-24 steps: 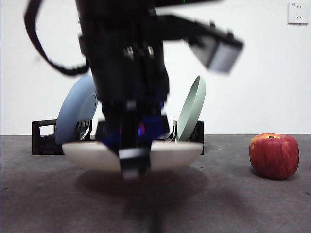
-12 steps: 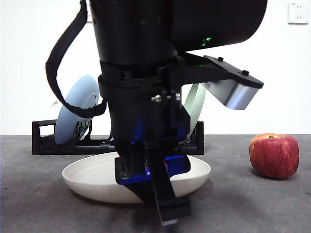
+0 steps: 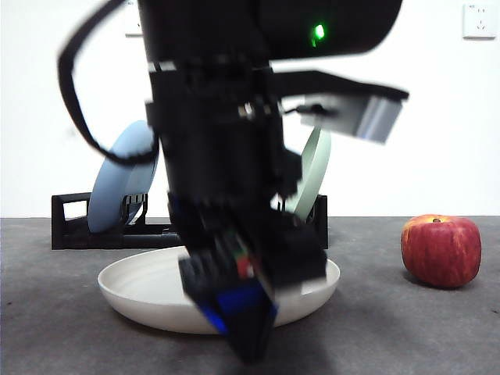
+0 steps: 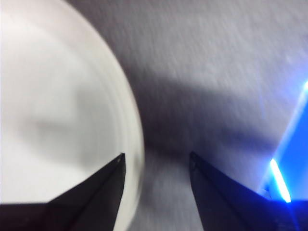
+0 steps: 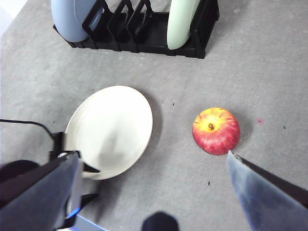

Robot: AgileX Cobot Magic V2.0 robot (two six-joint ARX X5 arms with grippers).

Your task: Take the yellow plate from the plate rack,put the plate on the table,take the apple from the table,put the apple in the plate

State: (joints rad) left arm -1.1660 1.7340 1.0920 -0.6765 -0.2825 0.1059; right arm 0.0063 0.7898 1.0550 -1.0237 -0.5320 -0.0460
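The yellow plate [image 3: 144,285] is lying flat on the worktop [image 3: 406,336]; the left claw [image 4: 155,161] is spread wide beside its rim, and the plate could be dragged if clipped.

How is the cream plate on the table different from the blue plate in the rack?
The matte cream round plate lies flat on the dark grey table; the pale blue round plate stands on edge in the black plastic rack. One is cream, the other blue. Both are round and shallow.
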